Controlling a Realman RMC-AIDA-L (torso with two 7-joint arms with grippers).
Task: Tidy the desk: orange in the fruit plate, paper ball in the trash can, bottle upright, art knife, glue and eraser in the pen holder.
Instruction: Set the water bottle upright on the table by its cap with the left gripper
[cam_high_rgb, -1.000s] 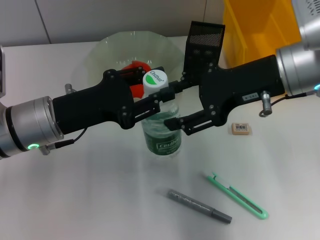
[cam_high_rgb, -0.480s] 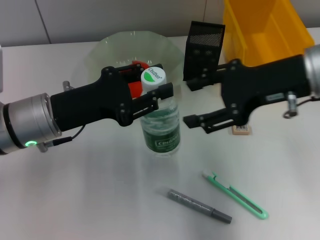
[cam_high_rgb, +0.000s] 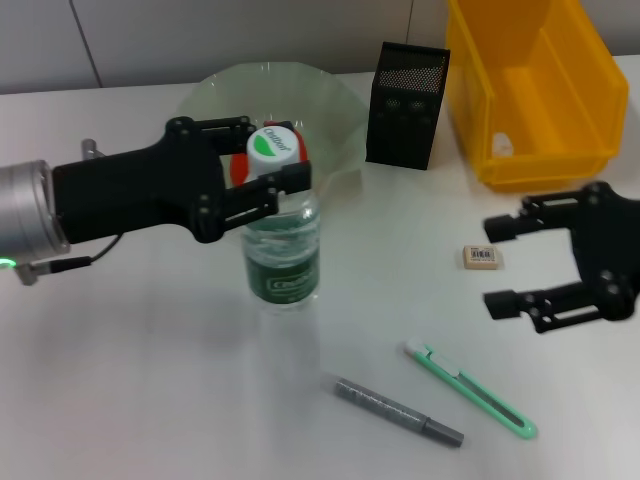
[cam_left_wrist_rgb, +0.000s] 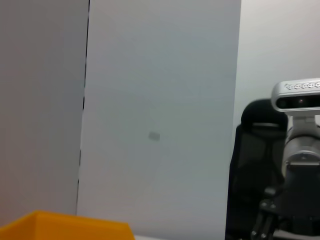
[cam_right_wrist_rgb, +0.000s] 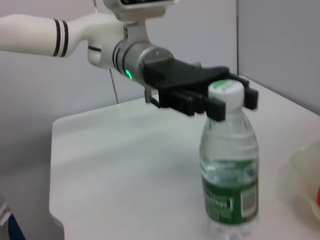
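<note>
While a second ago our right gripper (cam_high_rgb: 507, 263) flanked bottle (cam_high_rgb: 281, 247), now it sits withdrawn to our right, jaws spread, empty, near eraser (cam_high_rgb: 482, 257). Left gripper (cam_high_rgb: 262, 162) still clamped on bottle neck under white cap; bottle upright above worktop (cam_high_rgb: 150, 380), shifted left, before fruit plate (cam_high_rgb: 340, 120). Art knife (cam_high_rgb: 470, 389) and grey glue pen (cam_high_rgb: 398, 411) unmoved.
</note>
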